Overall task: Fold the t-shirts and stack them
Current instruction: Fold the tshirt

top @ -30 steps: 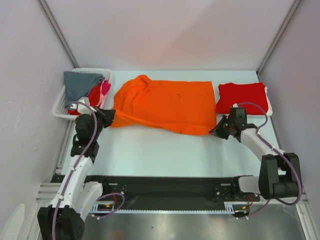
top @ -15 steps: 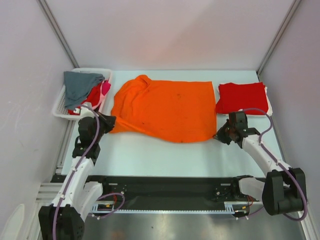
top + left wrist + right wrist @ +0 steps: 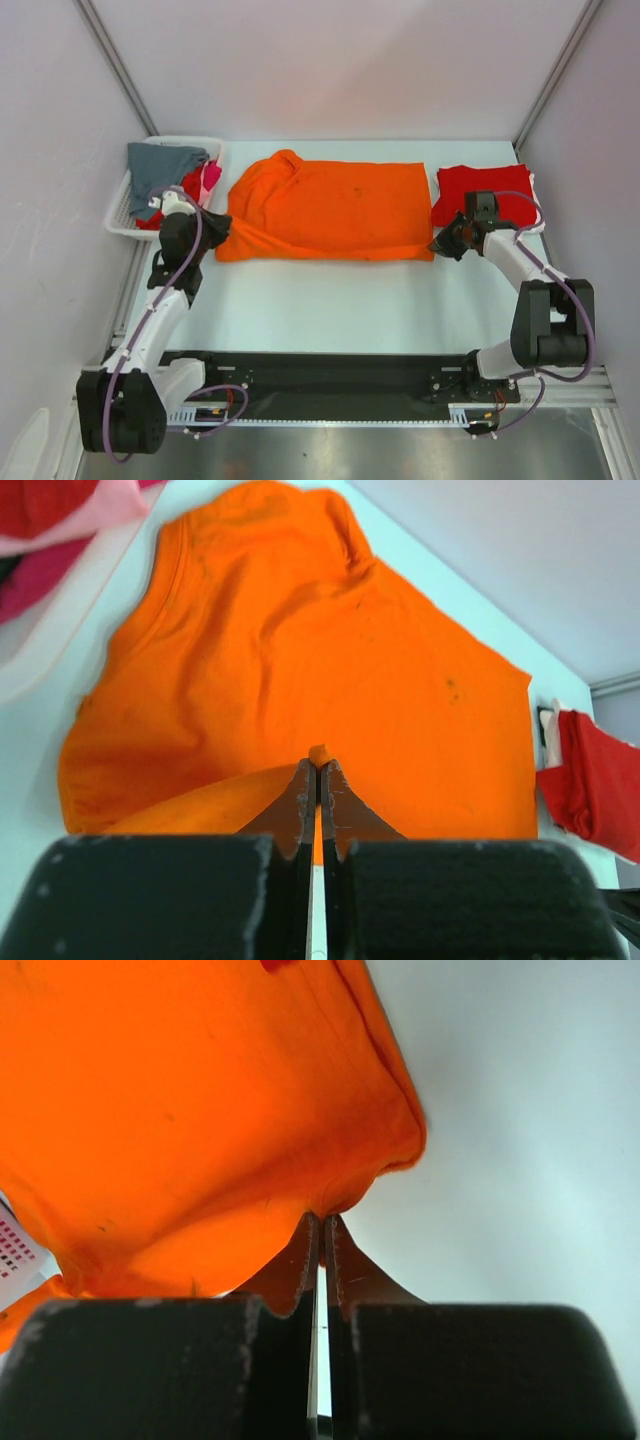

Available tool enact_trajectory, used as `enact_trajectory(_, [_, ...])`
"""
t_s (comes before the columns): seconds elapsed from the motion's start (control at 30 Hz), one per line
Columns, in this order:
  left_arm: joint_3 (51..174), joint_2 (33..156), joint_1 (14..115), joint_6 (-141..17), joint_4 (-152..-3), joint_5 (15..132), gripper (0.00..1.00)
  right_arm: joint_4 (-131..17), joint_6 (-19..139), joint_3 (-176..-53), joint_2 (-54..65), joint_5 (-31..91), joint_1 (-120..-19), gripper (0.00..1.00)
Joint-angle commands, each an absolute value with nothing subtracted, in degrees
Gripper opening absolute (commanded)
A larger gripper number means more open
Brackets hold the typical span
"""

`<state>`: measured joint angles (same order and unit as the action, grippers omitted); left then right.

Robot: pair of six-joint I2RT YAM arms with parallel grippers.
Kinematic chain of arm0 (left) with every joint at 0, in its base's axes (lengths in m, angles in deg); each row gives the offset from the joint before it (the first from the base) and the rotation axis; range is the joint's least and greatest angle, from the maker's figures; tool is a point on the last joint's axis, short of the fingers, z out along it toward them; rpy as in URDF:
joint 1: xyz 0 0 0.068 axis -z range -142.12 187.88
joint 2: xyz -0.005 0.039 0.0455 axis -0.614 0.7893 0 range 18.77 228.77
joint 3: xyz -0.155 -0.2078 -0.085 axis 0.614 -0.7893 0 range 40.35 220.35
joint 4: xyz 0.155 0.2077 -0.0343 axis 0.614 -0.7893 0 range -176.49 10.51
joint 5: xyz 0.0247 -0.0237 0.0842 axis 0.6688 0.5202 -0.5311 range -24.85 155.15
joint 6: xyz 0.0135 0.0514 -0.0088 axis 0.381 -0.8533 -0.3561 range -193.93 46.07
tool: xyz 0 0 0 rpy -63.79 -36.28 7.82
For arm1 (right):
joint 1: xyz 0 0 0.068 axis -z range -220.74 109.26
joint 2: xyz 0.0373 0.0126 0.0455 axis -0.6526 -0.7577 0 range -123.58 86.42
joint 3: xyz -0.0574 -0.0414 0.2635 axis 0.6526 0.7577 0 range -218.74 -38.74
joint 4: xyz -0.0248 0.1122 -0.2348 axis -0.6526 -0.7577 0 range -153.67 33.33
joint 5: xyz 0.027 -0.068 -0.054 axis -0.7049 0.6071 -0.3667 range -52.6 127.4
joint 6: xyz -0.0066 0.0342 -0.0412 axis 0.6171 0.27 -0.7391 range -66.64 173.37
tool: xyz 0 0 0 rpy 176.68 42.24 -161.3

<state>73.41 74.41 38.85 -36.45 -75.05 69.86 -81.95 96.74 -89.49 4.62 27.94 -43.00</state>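
From above, the orange tee (image 3: 330,210) lay spread flat across the middle of the table (image 3: 340,300), its near edge drawn in a line between the two arms; the left gripper (image 3: 215,232) sat at the near-left corner, the right gripper (image 3: 440,245) at the near-right corner, the left raised well above the table, the right lower; a red tee (image 3: 485,190) lay folded just beside the orange one on the right; on the left, a grey tee (image 3: 160,165) was heaped in the basket (image 3: 117,212) over red and pink cloth. On the left wrist, the left gripper (image 3: 317,770) was clenched on the orange tee (image 3: 300,660), fingers pressed together with a nub of orange poking out at the tips; the red tee (image 3: 600,790) showed at the far right edge. On the right wrist, the right gripper (image 3: 321,1222) was likewise clamped on the orange tee (image 3: 180,1110), a pinch of hem caught between the tips and the cloth fanning away up and left; bare table (image 3: 520,1110) filled the right side.
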Motion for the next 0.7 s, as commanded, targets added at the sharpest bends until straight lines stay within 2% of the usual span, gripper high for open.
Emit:
enact_trajectory(0.0, [77.17, 77.39, 38.76, -36.14, -69.83, 69.28, 0.01, -81.81, 96.17, -94.45, 1.7, 26.24, -42.41, 0.0])
enact_trajectory(0.67, [90.18, 96.9, 38.67, -36.05, -64.38, 70.25, 0.0, -80.41, 99.42, -107.38, -14.21, 25.71, -41.35, 0.0])
